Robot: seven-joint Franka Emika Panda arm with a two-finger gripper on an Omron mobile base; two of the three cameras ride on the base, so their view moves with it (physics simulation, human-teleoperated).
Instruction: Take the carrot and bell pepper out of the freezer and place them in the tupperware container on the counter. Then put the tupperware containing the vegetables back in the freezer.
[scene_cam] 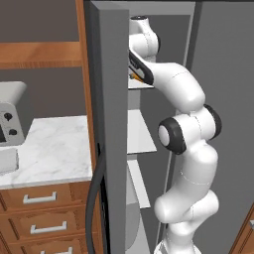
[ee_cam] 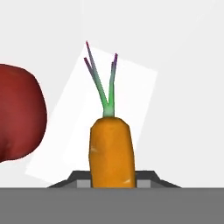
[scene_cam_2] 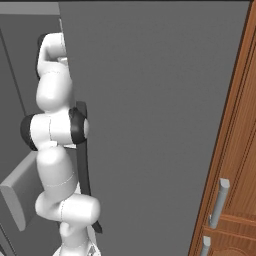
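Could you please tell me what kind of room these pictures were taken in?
Most likely a rendered kitchen: a marble counter over wooden drawers, an open freezer with white shelves, and a carrot beside a red bell pepper inside it.

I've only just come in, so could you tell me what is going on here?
The robot arm is reaching into the open freezer. In the hand view its gripper has closed on the carrot, green top pointing away, with the bell pepper lying beside it. The tupperware container waits on the counter, and neither vegetable is in it yet.
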